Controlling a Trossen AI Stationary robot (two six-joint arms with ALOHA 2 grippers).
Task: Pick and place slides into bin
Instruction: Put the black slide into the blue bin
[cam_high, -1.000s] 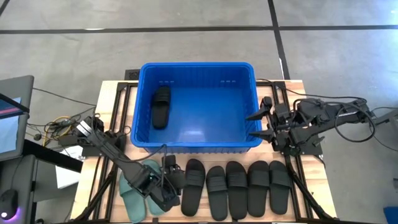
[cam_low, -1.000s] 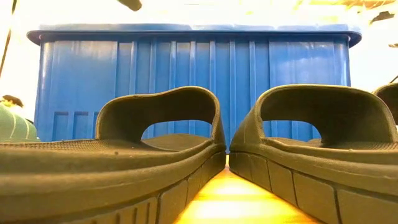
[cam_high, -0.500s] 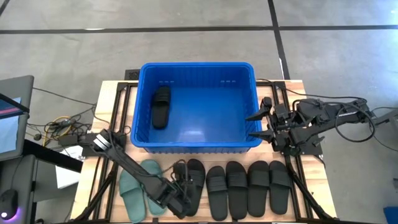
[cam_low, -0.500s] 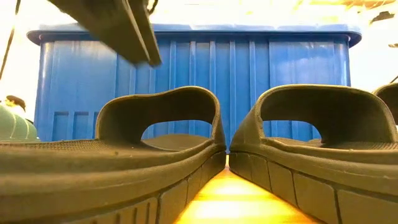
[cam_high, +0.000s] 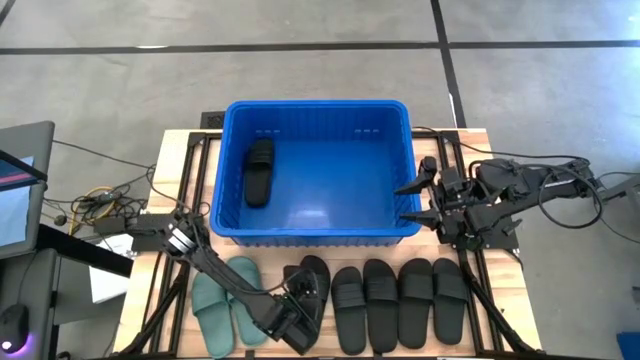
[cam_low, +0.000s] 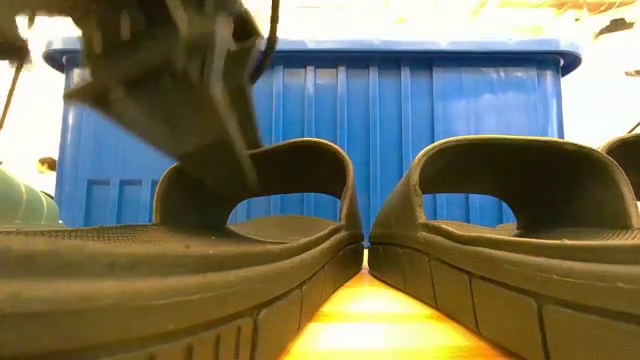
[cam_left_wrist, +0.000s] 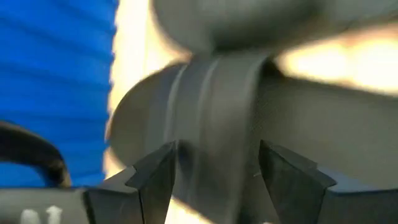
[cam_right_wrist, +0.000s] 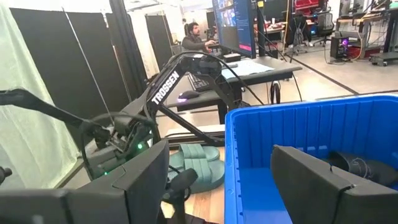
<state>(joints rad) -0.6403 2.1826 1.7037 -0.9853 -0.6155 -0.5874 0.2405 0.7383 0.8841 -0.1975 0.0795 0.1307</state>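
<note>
Nearest you, along the front edge of the counter (cam_high: 180, 150), the slides lie in a row: two sage green slides (cam_high: 225, 300) at the left, then five black slides (cam_high: 400, 300) side by side, their sides touching or nearly so, leaving little open room between neighbours. Your left gripper (cam_high: 300, 312) sits low over the leftmost black slide (cam_high: 312, 280); in the left wrist view its jaws stand wide, one finger (cam_left_wrist: 155, 180) on each side of that slide's strap (cam_left_wrist: 214, 124), not visibly pressing it. In the low view the same gripper (cam_low: 205, 110) comes down onto the arch of the strap (cam_low: 290, 165). Just behind the row stands the blue bin (cam_high: 318, 118), its front wall close to the toes of the slides. One black slide (cam_high: 259, 172) already lies inside near the bin's left wall; the rest of the bin floor is open. Your right gripper (cam_high: 418, 198) waits beside the bin's right rim, jaws wide and holding nothing, well apart from the row. Beyond the counter, in the right wrist view, a person (cam_right_wrist: 196, 37) sits at a desk.
</note>
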